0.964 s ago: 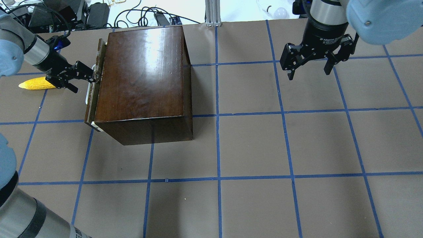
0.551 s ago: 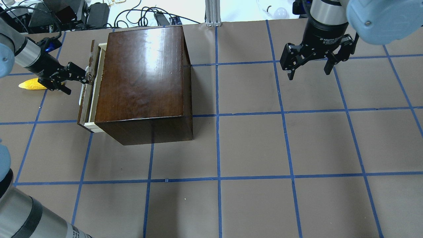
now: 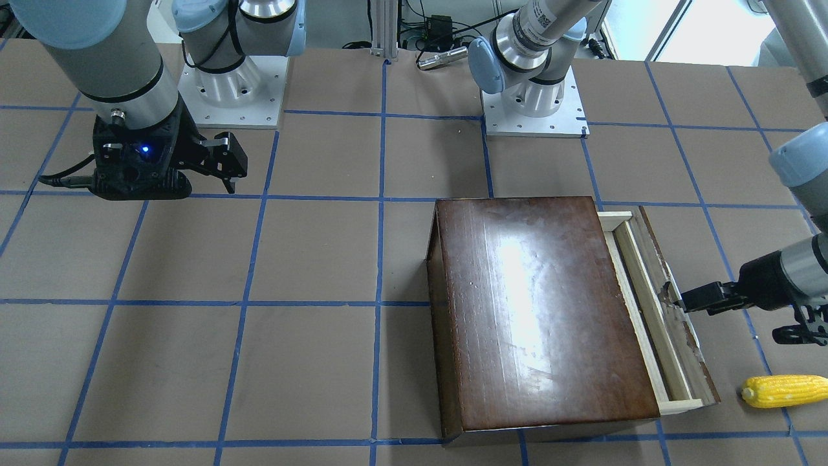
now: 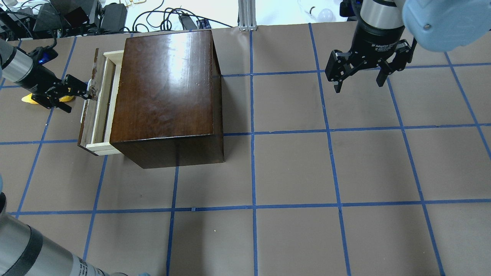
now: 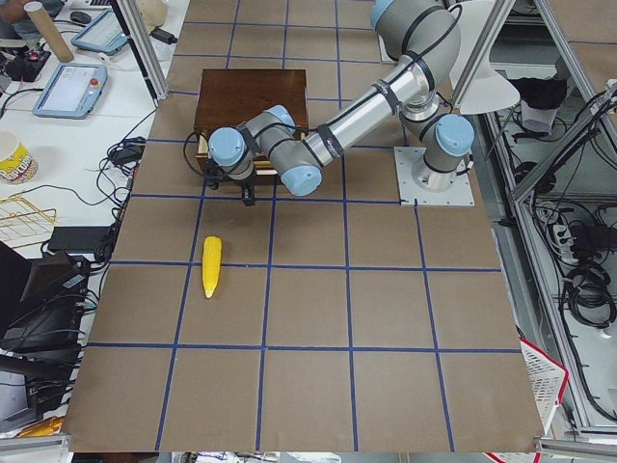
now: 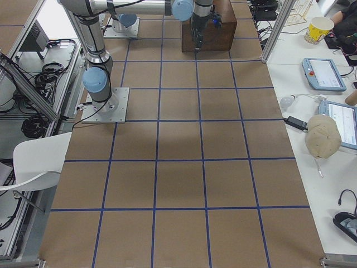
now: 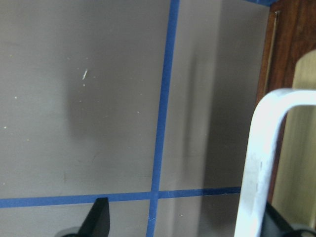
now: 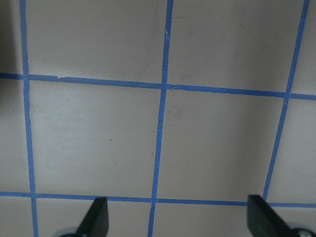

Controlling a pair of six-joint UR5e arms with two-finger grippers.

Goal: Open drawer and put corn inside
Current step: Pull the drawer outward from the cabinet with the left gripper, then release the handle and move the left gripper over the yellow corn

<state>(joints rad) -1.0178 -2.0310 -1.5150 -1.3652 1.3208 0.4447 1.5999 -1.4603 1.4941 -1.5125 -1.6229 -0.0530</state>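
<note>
Because the drawer (image 4: pixel 88 115) slides out of the cabinet (image 4: pixel 165 88) toward the left of the overhead frame, the left end effector (image 4: pixel 79 100) comes at it from that side. Its fingers are spread apart, not clamped: one hooks behind the pale metal handle (image 7: pixel 261 158) while the other hangs free over the worktop (image 4: pixel 307 172), a hold that seems made for pulling rather than lifting. The drawer stands partly out, showing only a narrow strip of its pale wooden tray, so opening looks to be the step in hand. The right end effector (image 4: pixel 358 87) hovers at the upper right with its fingers apart and empty, well clear of the job. The corn (image 3: pixel 786 391) lies flat on the worktop at the lower right edge of the front-facing frame, near the drawer's front but apart from it. Its long axis runs left-right there, roughly square to the front panel, blunt end toward the cabinet and taper away, so it probably needs turning to lie along the tray.
</note>
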